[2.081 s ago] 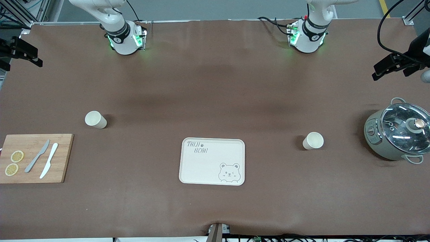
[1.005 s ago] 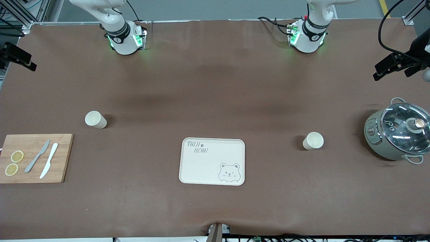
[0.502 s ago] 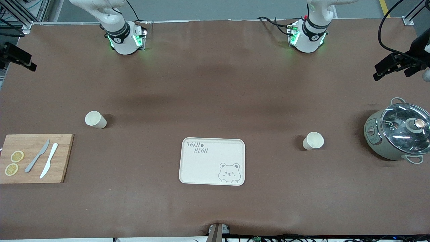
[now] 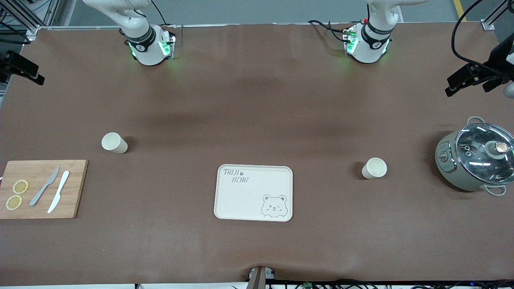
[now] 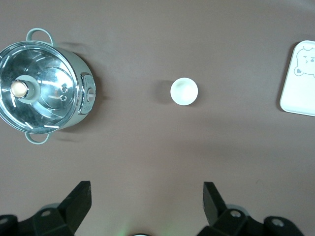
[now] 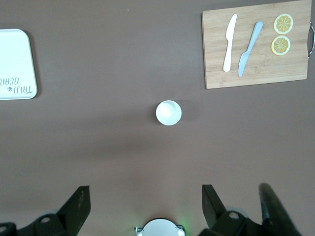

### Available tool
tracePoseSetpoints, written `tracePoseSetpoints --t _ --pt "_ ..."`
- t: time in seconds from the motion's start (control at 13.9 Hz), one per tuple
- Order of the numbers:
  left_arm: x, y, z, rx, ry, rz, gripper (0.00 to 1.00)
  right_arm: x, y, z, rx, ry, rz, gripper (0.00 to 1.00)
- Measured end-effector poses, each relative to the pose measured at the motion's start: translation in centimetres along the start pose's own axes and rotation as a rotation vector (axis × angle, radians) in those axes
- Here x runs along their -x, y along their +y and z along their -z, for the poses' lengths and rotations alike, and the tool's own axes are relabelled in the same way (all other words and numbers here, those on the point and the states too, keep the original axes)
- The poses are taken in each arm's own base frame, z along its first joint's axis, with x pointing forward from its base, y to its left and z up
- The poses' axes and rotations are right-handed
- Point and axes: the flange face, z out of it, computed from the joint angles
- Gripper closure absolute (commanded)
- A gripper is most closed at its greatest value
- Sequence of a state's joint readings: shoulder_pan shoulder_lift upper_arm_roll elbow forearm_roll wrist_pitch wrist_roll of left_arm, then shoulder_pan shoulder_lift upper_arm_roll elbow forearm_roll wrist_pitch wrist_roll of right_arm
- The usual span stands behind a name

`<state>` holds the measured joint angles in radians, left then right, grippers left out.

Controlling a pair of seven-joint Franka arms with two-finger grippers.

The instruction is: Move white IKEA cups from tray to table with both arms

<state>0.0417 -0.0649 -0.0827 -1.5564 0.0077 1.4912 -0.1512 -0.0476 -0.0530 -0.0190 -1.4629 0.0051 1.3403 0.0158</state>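
- We are seeing both small cream-white handleless cups, one [image 4: 114, 143] toward the right arm's end, one [image 4: 374, 168] toward the left arm's, standing upright on the brown counter [image 4: 257, 100], well apart from the bare cream bear-print tray [image 4: 253, 193]; we judge the task done.
- We are holding the left end effector [image 5: 147, 206] and the right end effector [image 6: 142, 206] wide and empty, high over the counter, waiting.

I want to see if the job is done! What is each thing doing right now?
Tray: bare, no cups on it.
Cup near board: upright on table.
Cup near pot: upright on table.
Pot: lid on.
Left pincer: open, holding nothing.
Right pincer: open, holding nothing.
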Motion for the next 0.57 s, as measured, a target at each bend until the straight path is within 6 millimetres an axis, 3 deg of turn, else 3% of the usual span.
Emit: tracePoseSetpoints --t 0.57 --pt "-0.24 0.07 -0.05 0.002 0.010 -0.001 0.00 -0.01 -0.11 -0.10 0.000 -0.002 0.026 0.00"
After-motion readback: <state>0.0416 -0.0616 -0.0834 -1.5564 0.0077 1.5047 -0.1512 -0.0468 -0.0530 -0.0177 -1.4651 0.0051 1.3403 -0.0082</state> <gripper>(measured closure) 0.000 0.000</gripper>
